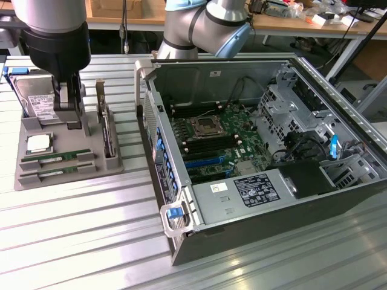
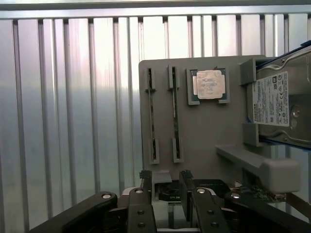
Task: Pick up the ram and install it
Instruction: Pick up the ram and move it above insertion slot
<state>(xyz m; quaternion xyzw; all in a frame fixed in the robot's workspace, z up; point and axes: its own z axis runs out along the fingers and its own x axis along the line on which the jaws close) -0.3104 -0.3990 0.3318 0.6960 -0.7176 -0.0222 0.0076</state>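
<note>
The ribbed metal counter (image 1: 72, 241) carries an open computer case (image 1: 272, 232) on the exterior view's right. Its motherboard (image 1: 217, 130) lies exposed, with long empty slots either side of the processor socket.

On the exterior view's left is a grey parts tray (image 1: 69, 142) (image 2: 209, 136). A hard drive (image 1: 36, 99) (image 2: 277, 104) sits at the tray's far end.

The ram (image 1: 51, 156) (image 2: 175, 116) stands on its long edge in the tray's slotted holders, just beside the square CPU (image 1: 37, 144) (image 2: 209, 85). A second stick (image 1: 53, 171) (image 2: 152, 116) runs parallel on its other side.

I judge the ram to be light, thin and stiff, but fragile. The board could crack if twisted, and its chips and contact edge should not be squeezed. The safest hold looks like a pinch across the two flat faces near the middle of the upper edge, clear of the holders at each end. That would keep the stick square so it does not tilt.

The pincer (image 1: 71, 121) (image 2: 166, 187) hangs over the tray near the hard drive, well apart from both sticks. Its jaws stand part open and hold nothing. Whether its fingertips (image 2: 146, 187) brush the tray's raised block cannot be told.
</note>
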